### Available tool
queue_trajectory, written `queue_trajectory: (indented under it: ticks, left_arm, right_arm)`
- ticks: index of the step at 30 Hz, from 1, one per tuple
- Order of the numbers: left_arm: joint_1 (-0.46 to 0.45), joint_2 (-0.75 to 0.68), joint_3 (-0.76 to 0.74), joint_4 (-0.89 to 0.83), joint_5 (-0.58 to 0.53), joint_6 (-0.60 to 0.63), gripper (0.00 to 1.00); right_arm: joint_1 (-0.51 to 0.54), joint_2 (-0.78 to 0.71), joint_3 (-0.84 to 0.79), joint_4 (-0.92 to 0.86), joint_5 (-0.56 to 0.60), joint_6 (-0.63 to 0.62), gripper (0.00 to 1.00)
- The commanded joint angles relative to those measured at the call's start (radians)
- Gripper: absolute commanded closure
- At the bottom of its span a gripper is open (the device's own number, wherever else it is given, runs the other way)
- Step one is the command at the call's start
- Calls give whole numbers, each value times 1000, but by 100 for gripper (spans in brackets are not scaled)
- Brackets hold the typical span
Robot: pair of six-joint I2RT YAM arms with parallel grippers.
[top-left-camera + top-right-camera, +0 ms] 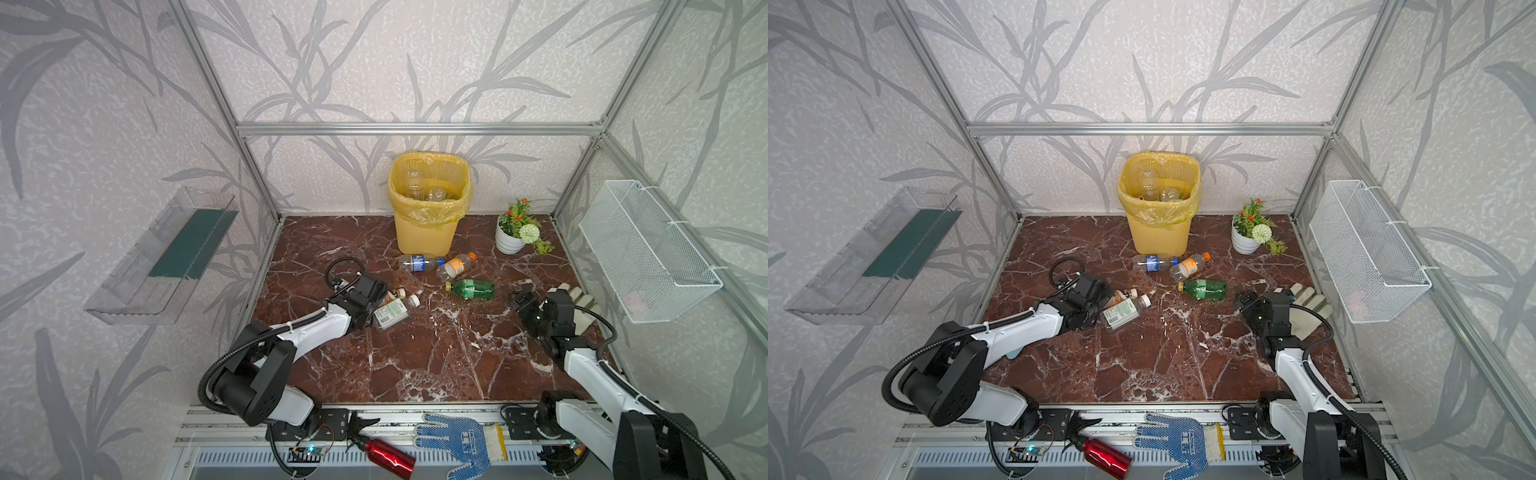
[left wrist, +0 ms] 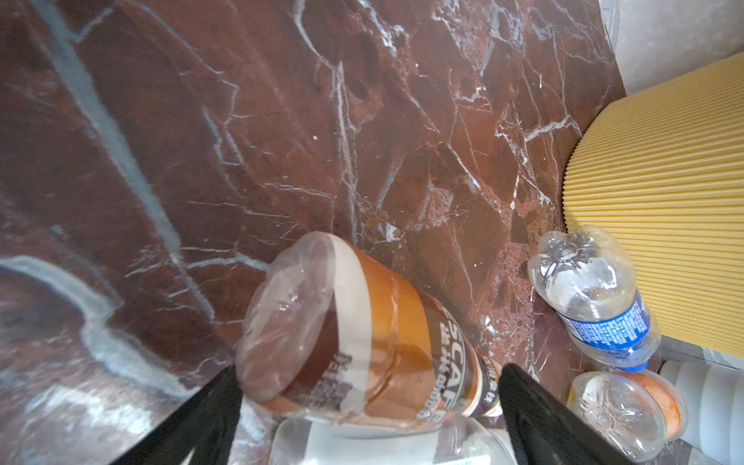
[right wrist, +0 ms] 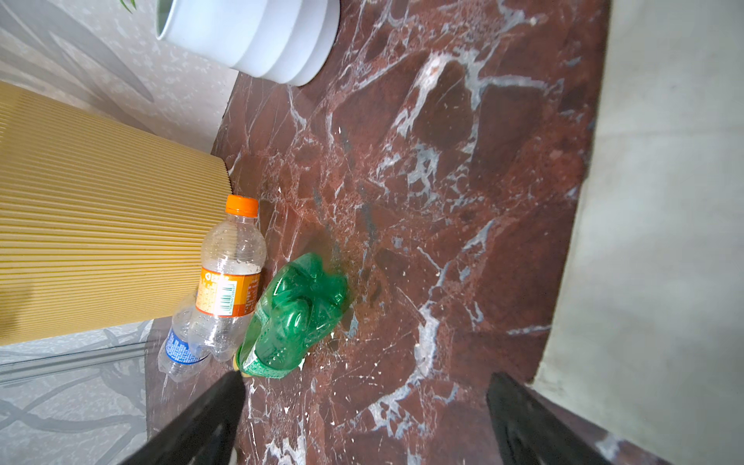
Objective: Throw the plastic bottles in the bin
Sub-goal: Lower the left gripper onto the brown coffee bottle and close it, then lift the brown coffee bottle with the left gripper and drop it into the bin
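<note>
The yellow bin [image 1: 428, 232] stands at the back wall with clear bottles inside. On the floor before it lie a blue-labelled bottle [image 1: 419, 262], an orange-capped bottle [image 1: 455, 266] and a green bottle [image 1: 471, 289]. Further left, a brown-labelled bottle [image 2: 354, 342] rests against a clear white-labelled bottle [image 1: 392, 312]. My left gripper [image 2: 368, 386] is open, one jaw on each side of the brown-labelled bottle. My right gripper [image 3: 366, 380] is open over bare floor, with the green bottle [image 3: 298, 314] just beyond one fingertip.
A white flowerpot [image 1: 509, 241] stands right of the bin. A beige glove [image 1: 582, 307] lies under my right arm. A wire-mesh basket [image 1: 648, 253] hangs on the right wall and a clear tray [image 1: 166, 257] on the left. A red metal bottle [image 1: 388, 453] and a blue glove [image 1: 461, 444] lie on the front rail.
</note>
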Motion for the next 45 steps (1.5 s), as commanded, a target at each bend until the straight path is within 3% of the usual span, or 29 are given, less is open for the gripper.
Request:
queue_trajectory:
  ticks: [1,18,24,32,36,45]
  left_arm:
    - [16,45,41,36,30,25,1]
    - [89,231,206,58,87,124,3]
    - [97,284,289,-12,112,155,5]
    - [106,375,344,-18,155,139,7]
    - [109,399,364,-14,160,135,13]
    - [136,382,376,57,174,139,40]
  right_arm:
    - [-3,-16,-9,-22,16,-12,5]
    - [-3,-48,-18,-62,41,-15,5]
    - [-3,-64,-24,-72,52,-15,5]
    - [-5,-95,-29,-96,70,-15,5]
    - [-5,-115,-31,-113,83,-19,5]
    - [-6,-139,-33,-126,86,-21,4]
